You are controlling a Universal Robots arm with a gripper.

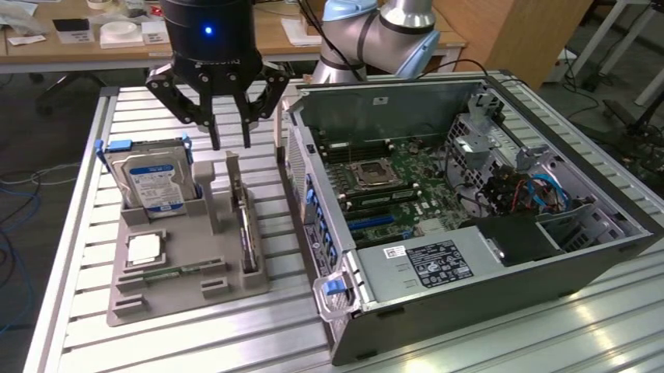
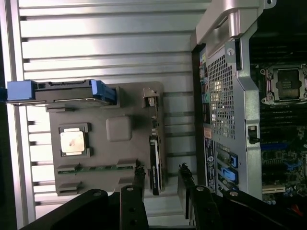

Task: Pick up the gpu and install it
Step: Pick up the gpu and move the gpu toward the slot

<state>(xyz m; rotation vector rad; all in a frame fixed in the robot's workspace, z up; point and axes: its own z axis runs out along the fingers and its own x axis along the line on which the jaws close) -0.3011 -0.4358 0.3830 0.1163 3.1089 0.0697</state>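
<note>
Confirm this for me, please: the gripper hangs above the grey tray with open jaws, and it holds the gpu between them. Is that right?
Not quite. The gripper holds nothing: the exterior view shows the gpu standing on edge in its slot of the grey tray, below the open jaws. The rest is right.

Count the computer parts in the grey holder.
4. A hard drive stands at the far end, a processor chip lies flat near the middle, a memory stick lies beside it, and the graphics card stands on edge along the side nearest the computer case. None seems hidden.
</note>
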